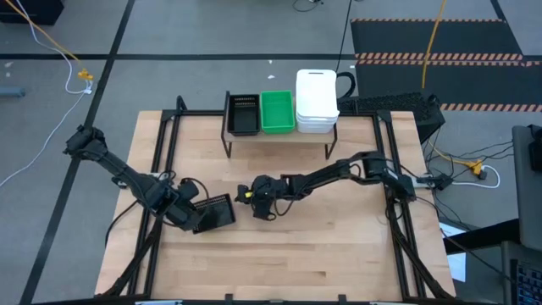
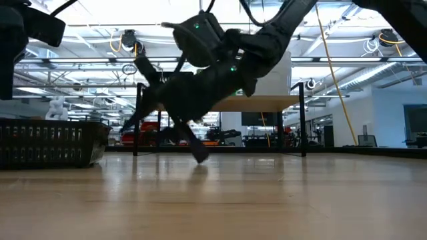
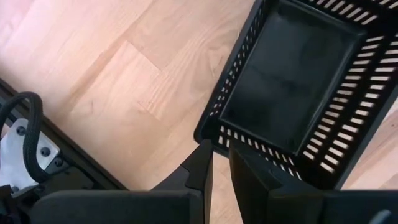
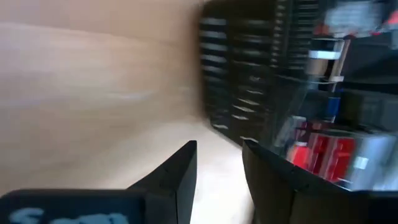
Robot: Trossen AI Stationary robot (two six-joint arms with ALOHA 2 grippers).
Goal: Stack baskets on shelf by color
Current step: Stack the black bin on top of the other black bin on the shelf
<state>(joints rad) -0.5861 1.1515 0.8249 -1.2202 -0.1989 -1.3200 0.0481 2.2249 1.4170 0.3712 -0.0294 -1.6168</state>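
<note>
Currently, the shelf (image 1: 279,135) at the worktop's far edge carries a black stack, a green stack and the white baskets (image 1: 317,102), so the remaining black basket (image 1: 213,212) is judged due for the black stack. It lies on the worktop near the left edge. Its near wall is straddled by the left gripper (image 3: 221,163), now closed on it. A firm rim grip and level lift are advised. The right gripper (image 1: 257,203), slightly open and empty, is held just beside the basket.
</note>
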